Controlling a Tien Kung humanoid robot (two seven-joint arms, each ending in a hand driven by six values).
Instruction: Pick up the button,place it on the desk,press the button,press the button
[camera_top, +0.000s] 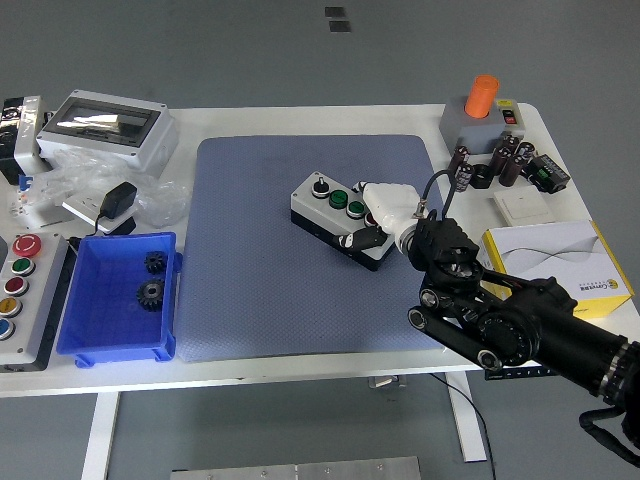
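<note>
So the pick-and-place part looks only just begun to me: the grey rectangular button box with a black base (338, 218) sits flat on the blue textured mat (250, 280) covering the white table (300, 118), a bit right of the mat's middle and turned at an angle. Nothing is carrying it, it just rests there.

The right hand (385, 215), white shell with dark fingers, lies over the right end of that box. It covers most of the red button at that end, so I can't tell whether it's pushed down. One dark finger (360, 238) curls down the box's near side. Whether that counts as clamped on the box or just resting against it, I honestly can't tell from this angle.

Left of the hand on the box top you can see a black knob (318, 187) and two green push buttons (338, 198), all clear of the hand.

My guess is we're in the grasping stage, with the placing and both presses left. Left arm isn't visible
</note>
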